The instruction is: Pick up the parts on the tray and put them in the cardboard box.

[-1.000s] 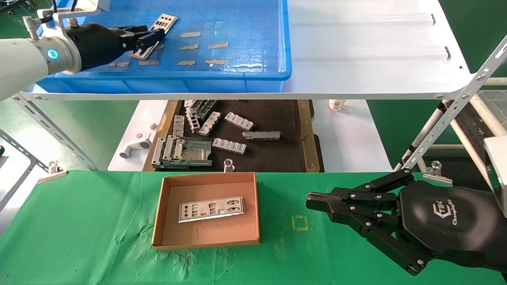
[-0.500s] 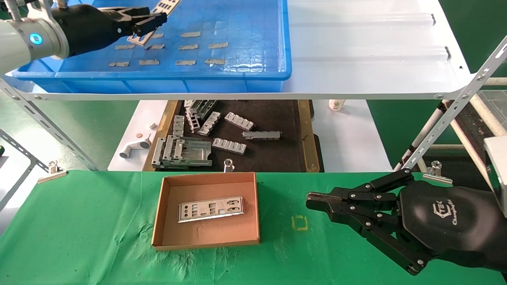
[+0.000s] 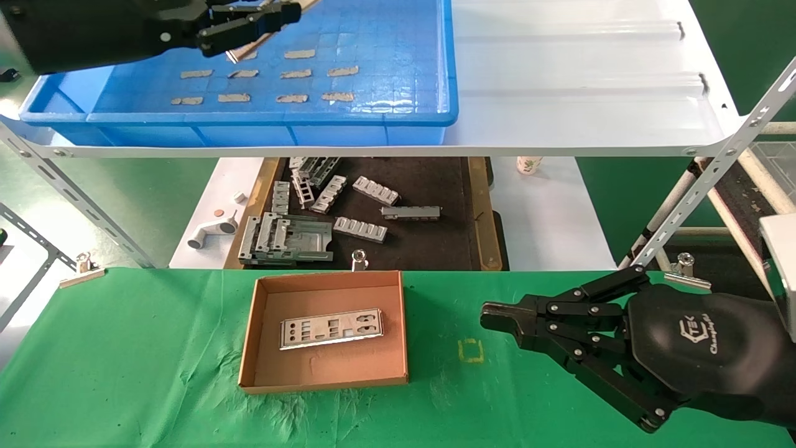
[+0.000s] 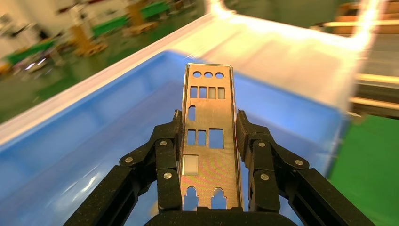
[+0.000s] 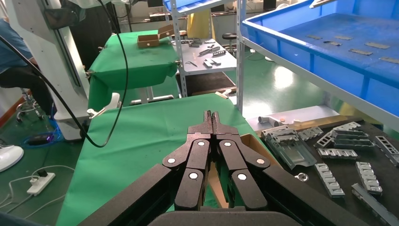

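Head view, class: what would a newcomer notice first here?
The left gripper holds a silver plate above the blue tray on the shelf. Below, another plate lies in the cardboard box on the green table, with the right gripper parked beside it.

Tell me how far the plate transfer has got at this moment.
Done: one thin silver punched metal plate lies flat in the small brown cardboard box. In hand: the left gripper is shut on a second silver plate, held above the large blue plastic tray. Left: carrying it to the box; only grey tape strips show on the visible tray floor. The right gripper is parked, shut, over the green cloth.
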Controlling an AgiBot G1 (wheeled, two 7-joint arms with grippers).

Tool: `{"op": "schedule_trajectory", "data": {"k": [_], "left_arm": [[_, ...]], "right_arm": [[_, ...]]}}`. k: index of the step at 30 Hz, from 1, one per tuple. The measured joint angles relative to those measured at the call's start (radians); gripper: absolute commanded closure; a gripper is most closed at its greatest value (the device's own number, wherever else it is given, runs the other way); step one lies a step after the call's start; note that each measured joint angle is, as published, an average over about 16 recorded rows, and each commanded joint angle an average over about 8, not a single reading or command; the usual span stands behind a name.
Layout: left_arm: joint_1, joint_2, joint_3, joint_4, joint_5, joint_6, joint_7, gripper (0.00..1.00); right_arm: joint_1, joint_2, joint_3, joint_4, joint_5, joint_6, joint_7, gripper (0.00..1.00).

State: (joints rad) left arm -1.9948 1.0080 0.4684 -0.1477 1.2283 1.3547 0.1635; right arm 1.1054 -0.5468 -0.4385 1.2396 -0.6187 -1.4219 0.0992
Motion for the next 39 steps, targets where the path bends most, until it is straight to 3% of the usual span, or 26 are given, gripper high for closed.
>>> {"op": "schedule_trajectory", "data": {"k": [6,13,29,39], "left_arm": [[0.000,-0.029,0.002,-0.026,-0.018,0.154,0.069,1.00],[0.028,-0.067,0.033,-0.116,-0.057,0.240,0.097,1.00],[0.190,-0.229,0.255,-0.538,-0.269,0.241,-0.001,1.00],[0.269,-0.239,0.399,-0.576,-0.226,0.192,0.047,1.00]], "right_arm": [[0.000,0.000,0.000,0.000,0.000,0.000,0.000,1.00],[0.000,0.000,0.000,0.000,0.000,0.000,0.000,1.00],[0.000,0.000,0.000,0.000,0.000,0.000,0.000,1.00],[0.000,0.000,0.000,0.000,0.000,0.000,0.000,1.00]]}}
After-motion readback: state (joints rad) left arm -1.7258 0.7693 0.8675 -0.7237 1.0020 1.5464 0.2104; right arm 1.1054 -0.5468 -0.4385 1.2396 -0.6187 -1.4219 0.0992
